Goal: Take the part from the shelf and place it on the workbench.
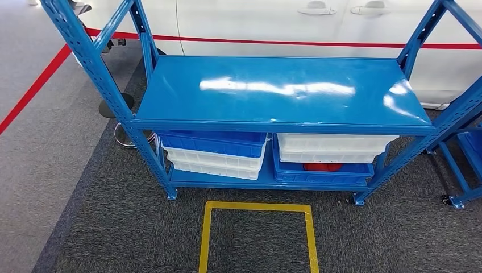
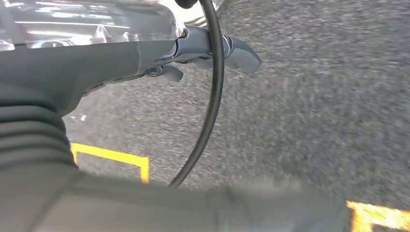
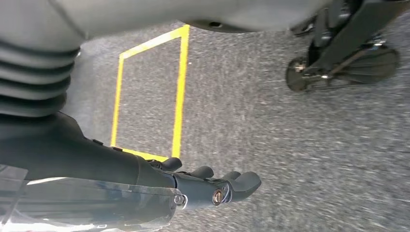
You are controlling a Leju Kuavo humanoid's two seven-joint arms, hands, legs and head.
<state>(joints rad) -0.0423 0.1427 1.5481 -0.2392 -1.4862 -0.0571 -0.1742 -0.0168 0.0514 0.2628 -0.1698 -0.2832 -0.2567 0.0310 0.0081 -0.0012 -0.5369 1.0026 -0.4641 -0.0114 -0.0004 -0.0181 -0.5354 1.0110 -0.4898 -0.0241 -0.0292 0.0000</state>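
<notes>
A blue metal shelf [image 1: 281, 122] stands in front of me in the head view, its upper board bare and glossy. On the lower level to the right, a red part [image 1: 323, 166] peeks out of a blue bin [image 1: 321, 172] beneath a white bin [image 1: 335, 147]. My left hand [image 2: 208, 53] hangs over the grey carpet, fingers stretched out and holding nothing. My right hand [image 3: 212, 186] also hangs above the carpet, its fingers loosely apart and empty. Both hands are far from the shelf.
Stacked blue and white bins [image 1: 213, 152] fill the lower left of the shelf. A yellow taped square [image 1: 257, 233] marks the carpet before it. A white car [image 1: 318, 23] and a red barrier tape [image 1: 34, 85] lie behind. Another blue rack [image 1: 463, 165] stands at the right.
</notes>
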